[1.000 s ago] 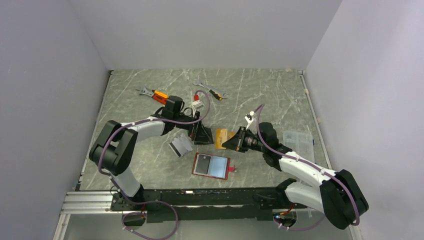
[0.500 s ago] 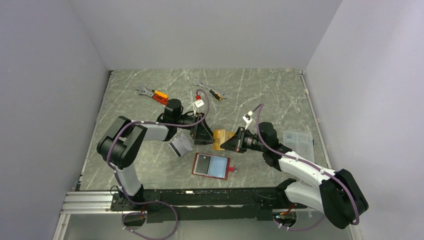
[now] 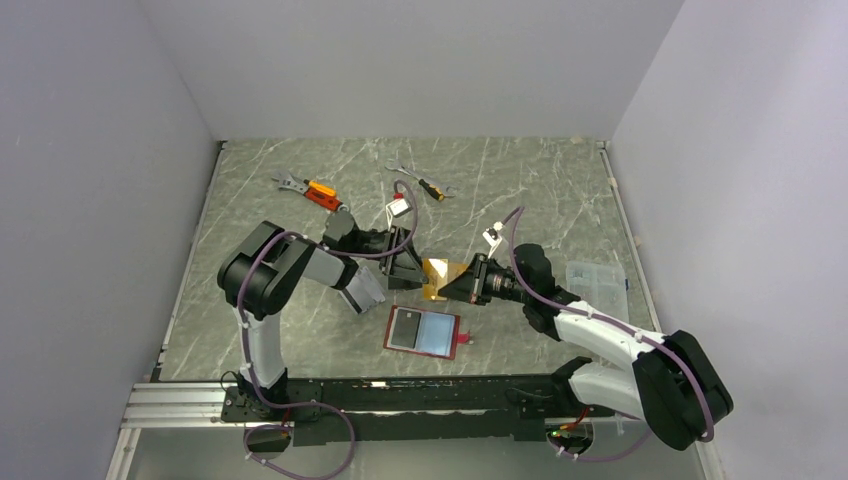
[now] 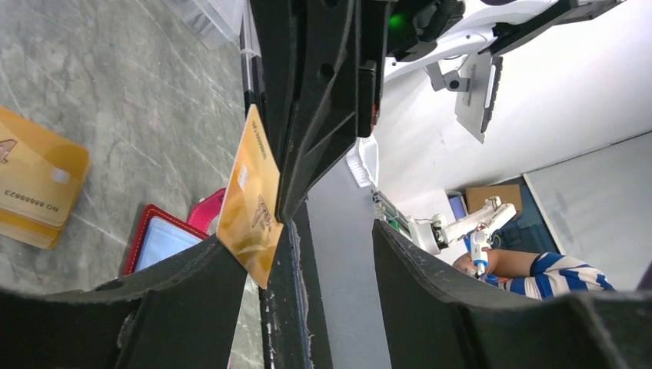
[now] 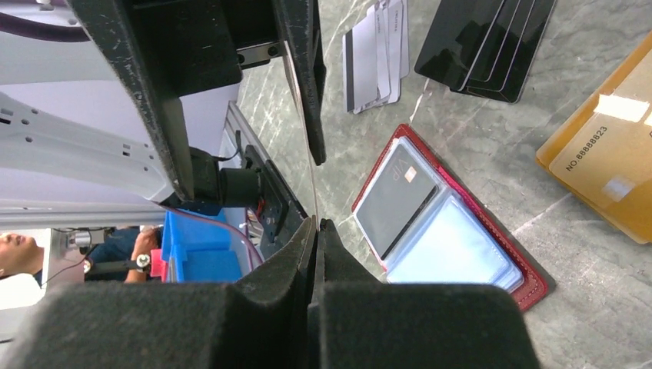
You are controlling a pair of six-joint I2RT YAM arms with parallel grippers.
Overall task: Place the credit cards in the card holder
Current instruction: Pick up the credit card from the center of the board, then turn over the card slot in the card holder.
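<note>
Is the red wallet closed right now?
No, the wallet lies open, with a dark card in one pocket.

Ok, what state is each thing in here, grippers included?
card holder: open flat, a dark card in one pocket
right gripper: shut on the held gold card
held gold card: lifted, pinched at one edge
left gripper: open, fingers either side of that card
loose gold cards: stacked flat
silver cards: fanned flat
black cards: fanned flat
</note>
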